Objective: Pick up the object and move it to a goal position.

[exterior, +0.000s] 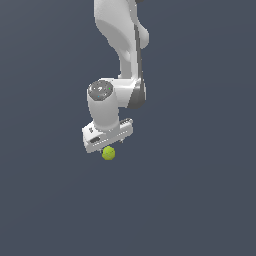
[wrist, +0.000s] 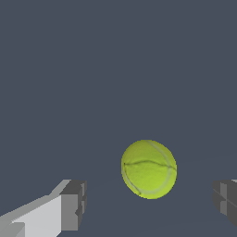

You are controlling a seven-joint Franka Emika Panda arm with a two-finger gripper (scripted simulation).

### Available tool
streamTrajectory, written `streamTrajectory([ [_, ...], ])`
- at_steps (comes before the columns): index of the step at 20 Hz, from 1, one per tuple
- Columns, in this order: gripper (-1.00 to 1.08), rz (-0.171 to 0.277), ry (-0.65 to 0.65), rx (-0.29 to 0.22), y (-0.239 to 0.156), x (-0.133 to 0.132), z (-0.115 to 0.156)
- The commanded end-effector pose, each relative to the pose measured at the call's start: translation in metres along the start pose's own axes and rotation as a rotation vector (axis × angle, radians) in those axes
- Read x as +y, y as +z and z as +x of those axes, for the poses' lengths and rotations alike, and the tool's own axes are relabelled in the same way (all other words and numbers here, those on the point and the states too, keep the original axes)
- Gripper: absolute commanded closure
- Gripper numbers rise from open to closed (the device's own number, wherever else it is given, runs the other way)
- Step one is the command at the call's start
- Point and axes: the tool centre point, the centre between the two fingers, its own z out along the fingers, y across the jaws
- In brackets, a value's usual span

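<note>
The yellow-green ball [exterior: 108, 153] with faint curved seam lines lies on the dark grey floor, just under the white hand of the arm in the exterior view. In the wrist view the ball [wrist: 148, 169] sits between the two fingers, about as near one pad as the other. My gripper [wrist: 149, 206] is open, with clear gaps between the ball and both grey pads [wrist: 74, 205]. In the exterior view the gripper [exterior: 108, 148] is right above the ball and its fingertips are mostly hidden by the hand.
The white arm [exterior: 122, 45] rises from the gripper toward the top of the exterior view. Plain dark grey floor [exterior: 200, 200] lies all around.
</note>
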Motion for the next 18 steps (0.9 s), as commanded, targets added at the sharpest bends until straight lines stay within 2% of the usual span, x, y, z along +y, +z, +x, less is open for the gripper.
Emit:
streamTrajectory([
  [1,-0.92,0.001,-0.042,-0.002,0.007,0.005,-0.004],
  [9,-0.92,0.005,-0.114,-0.006,0.021,0.015,-0.013],
  [18,-0.92,0.006,-0.120,-0.006,0.029,0.016,-0.014],
])
